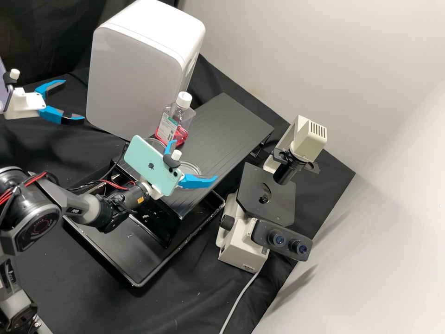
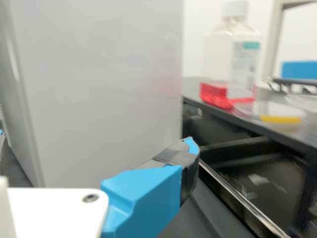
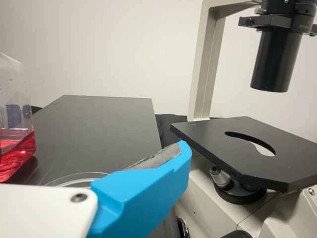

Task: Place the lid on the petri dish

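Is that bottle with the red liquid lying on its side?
No, the bottle stands upright on the black platform.

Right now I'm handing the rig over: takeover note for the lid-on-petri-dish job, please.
Left gripper: open, empty, beside the tall white box.
Right gripper: open, empty, over the clear round petri dish on the black ribbed platform.
A second clear round piece, probably the lid, lies apart from the dish, next to the clear flask of red liquid.
Done: nothing visible; the dish looks uncovered.
Left: grasp the lid and set it on the dish.
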Robot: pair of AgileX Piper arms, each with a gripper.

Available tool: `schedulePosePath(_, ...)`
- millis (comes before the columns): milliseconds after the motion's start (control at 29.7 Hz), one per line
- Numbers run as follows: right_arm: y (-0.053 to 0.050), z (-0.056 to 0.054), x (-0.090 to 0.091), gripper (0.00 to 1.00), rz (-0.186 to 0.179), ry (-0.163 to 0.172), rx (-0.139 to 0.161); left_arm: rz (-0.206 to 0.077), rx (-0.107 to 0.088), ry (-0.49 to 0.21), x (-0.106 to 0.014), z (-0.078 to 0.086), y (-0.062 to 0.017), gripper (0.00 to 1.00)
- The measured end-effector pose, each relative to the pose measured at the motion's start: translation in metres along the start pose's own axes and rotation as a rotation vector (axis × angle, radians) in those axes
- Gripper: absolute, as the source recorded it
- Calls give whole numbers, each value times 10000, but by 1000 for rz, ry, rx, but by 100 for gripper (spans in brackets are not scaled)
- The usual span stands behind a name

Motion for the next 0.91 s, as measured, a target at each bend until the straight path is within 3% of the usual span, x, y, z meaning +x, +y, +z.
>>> schedulePosePath(269,0,0,0,100,0,0,0,-39,11,-59,-184,104,-67,100)
schedulePosePath(572,0,0,0,100,0,0,0,-73,86,-229,-378,234,-92,100)
schedulePosePath(741,0,0,0,100,0,0,0,-81,87,-232,-420,233,-105,100)
schedulePosePath(909,0,0,0,100,0,0,0,-84,102,-257,-452,257,-109,100)
